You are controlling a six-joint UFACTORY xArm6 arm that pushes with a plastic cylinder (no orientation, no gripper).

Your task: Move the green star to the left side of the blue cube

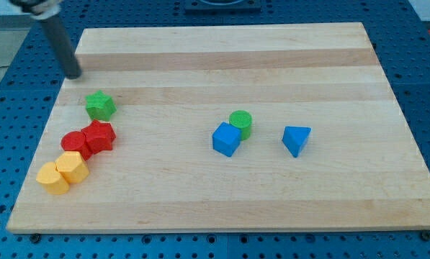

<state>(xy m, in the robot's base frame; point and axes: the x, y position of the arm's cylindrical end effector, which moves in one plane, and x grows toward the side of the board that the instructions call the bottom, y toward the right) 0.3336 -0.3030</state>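
The green star (99,105) lies near the board's left edge, just above the red blocks. The blue cube (226,139) sits near the middle of the board, far to the right of the star, with a green cylinder (241,123) touching its upper right corner. My tip (73,74) rests on the board at the upper left, a short way above and left of the green star, not touching it.
Two red blocks (90,139) sit just below the star, one a star shape. Two yellow blocks (63,172) lie below them near the left edge. A blue triangular block (296,139) is right of the cube. The wooden board (272,65) sits on a blue perforated table.
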